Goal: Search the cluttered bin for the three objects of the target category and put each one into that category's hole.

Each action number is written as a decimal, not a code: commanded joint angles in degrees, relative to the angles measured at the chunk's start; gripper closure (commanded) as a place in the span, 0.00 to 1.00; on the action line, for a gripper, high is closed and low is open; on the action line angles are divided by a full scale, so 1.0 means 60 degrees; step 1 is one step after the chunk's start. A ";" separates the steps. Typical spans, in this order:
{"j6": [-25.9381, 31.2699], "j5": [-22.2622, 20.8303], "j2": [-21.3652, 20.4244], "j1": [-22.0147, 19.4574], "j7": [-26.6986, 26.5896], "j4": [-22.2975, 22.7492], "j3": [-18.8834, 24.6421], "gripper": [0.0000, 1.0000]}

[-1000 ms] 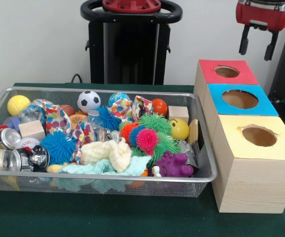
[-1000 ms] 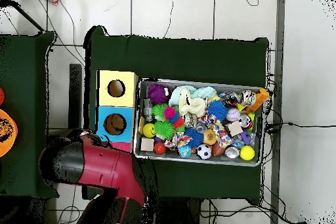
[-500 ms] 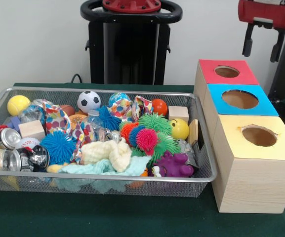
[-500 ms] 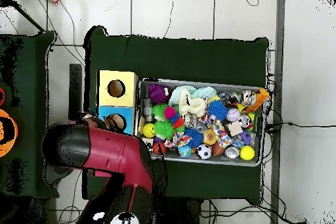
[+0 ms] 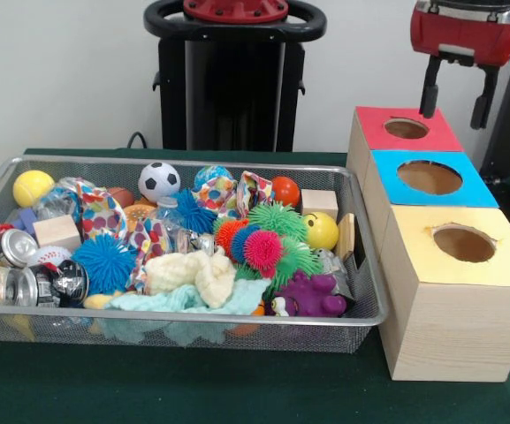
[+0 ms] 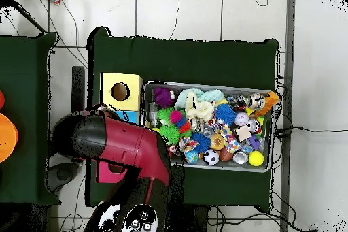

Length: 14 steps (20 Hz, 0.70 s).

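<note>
- The red and black claw [image 5: 456, 87] is hanging at the upper right of the front view, its two dark fingers standing apart with nothing between them, above the red-topped wooden box with a round hole [image 5: 407, 129]
- The blue-topped wooden box [image 5: 431, 177] and the yellow-topped wooden box [image 5: 463, 244] are sitting in a row below the red one, each touching the next, at the right of the frame
- The silver wire-mesh bin [image 5: 237, 323] is sitting just beside the boxes on the dark green bench [image 5: 193, 389], filling the left and centre
- Inside the bin, spiky rubber balls [image 5: 263, 249] are lying at centre, a black and white toy football [image 5: 159, 180] at the top, a plain yellow ball [image 5: 32, 187] at upper left, shiny metal cans [image 5: 11, 284] at lower left
- In the overhead view the red arm [image 6: 122, 147] is covering the lower-left boxes
</note>
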 commanded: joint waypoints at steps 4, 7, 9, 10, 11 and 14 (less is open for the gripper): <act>0.0814 -0.0550 0.0640 -0.0499 0.1083 -0.0722 0.0441 0.00; 0.0708 -0.0569 0.0758 -0.0564 0.1036 -0.0792 0.0454 0.00; 0.0643 -0.0575 0.0819 -0.0638 0.0962 -0.0818 0.0500 0.00; 0.0572 -0.0574 0.0853 -0.0690 0.0906 -0.0816 0.0535 0.00; 0.0562 -0.0585 0.0851 -0.0725 0.0867 -0.0818 0.0541 0.00; 0.0699 -0.0641 0.0826 -0.0755 0.0846 -0.0897 0.0479 0.00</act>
